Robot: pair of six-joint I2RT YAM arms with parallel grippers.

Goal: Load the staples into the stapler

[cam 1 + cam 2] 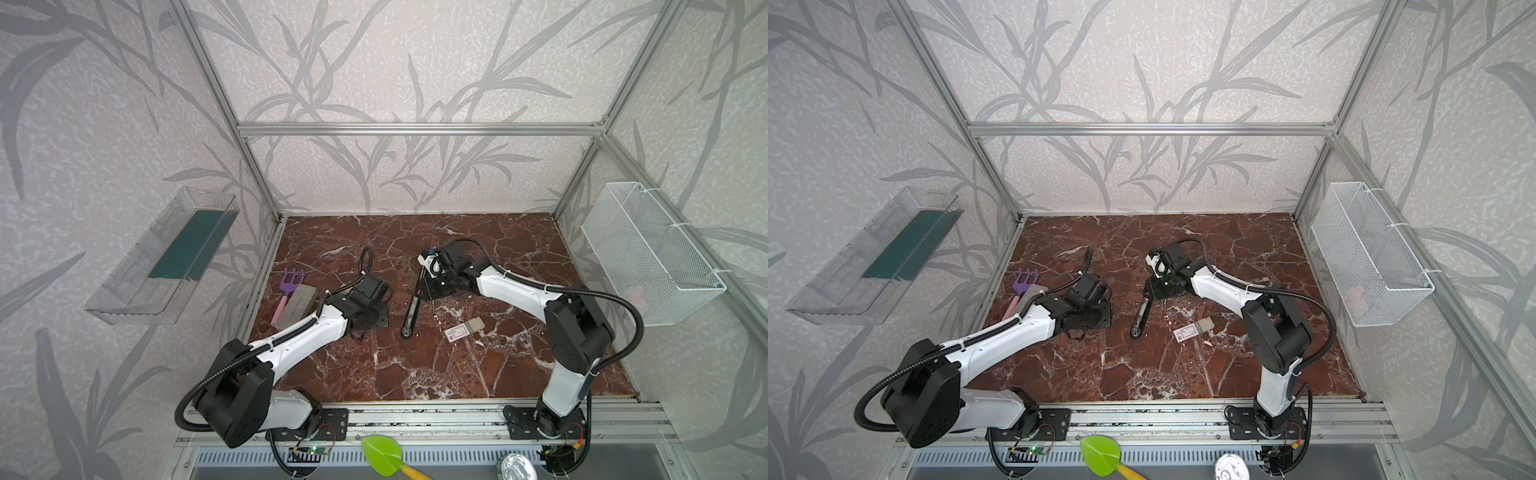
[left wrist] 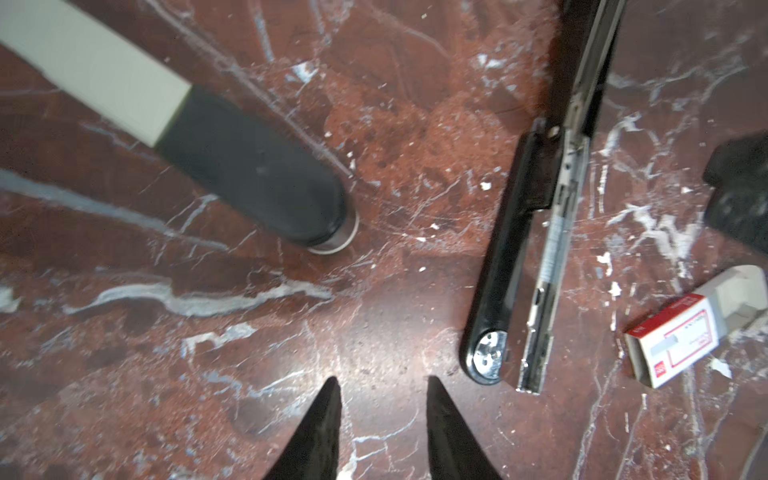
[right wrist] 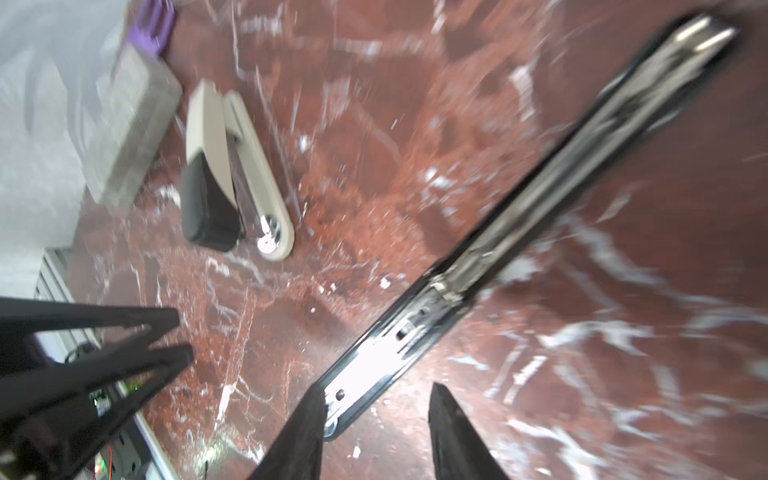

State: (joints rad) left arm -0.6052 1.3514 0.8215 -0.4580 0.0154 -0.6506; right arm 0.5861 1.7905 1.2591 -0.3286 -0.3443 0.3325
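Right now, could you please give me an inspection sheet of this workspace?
Surface: red marble tabletop, white flecks scattered.
Job's things: black stapler lies folded open flat; staple box near it, tray partly out.
Clutter: beige stapler, grey block, purple rake.
Tools: left tool open, empty; right tool open by the black stapler's end.
Cables: black hoses loop along both arms.
Surroundings: clear tray and wire basket on the side walls; green scoop in front.
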